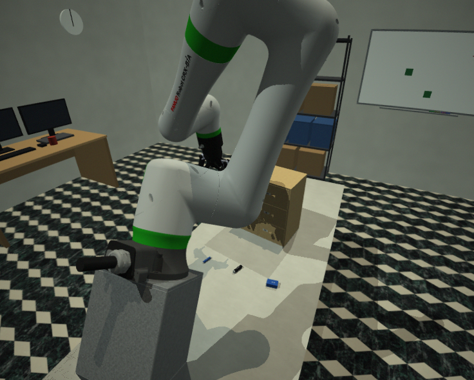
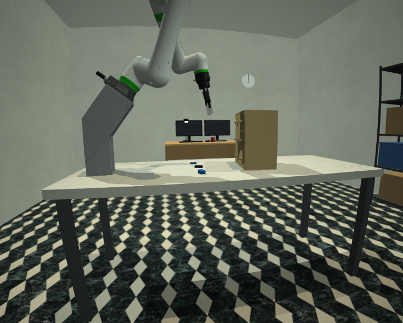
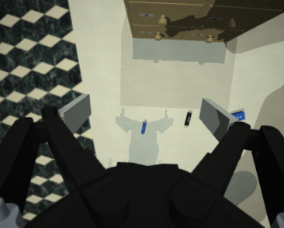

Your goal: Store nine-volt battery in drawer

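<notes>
Where the hand (image 1: 213,164) (image 2: 209,110) (image 3: 145,106) hangs: well above the surface (image 1: 237,304) (image 2: 212,185) (image 3: 101,77), fingertips slanting down and slightly toward the chest (image 1: 296,213) (image 2: 260,139) (image 3: 194,8).
Hand's state: released, its fingers spread wide with nothing between them.
Battery: the blue block (image 1: 272,283) (image 2: 201,172) (image 3: 238,115), lying on the surface, below the hand and off to its right; the wrist view shows it partly behind the right finger.
Black cylinder: lying on the surface (image 1: 237,268) (image 2: 198,166) (image 3: 188,119), below the hand and right of its middle, between the battery and the blue cylinder.
Blue cylinder: lying (image 1: 207,259) (image 2: 193,162) (image 3: 143,127) below the hand, near its midline, in the hand's shadow.
Chest: upright on the surface, ahead of the hand and apart from it.
Drawers: the visible fronts (image 1: 272,215) (image 2: 239,139) (image 3: 182,32) look pushed in, knobs facing the hand's side; the letters are too small to read.
</notes>
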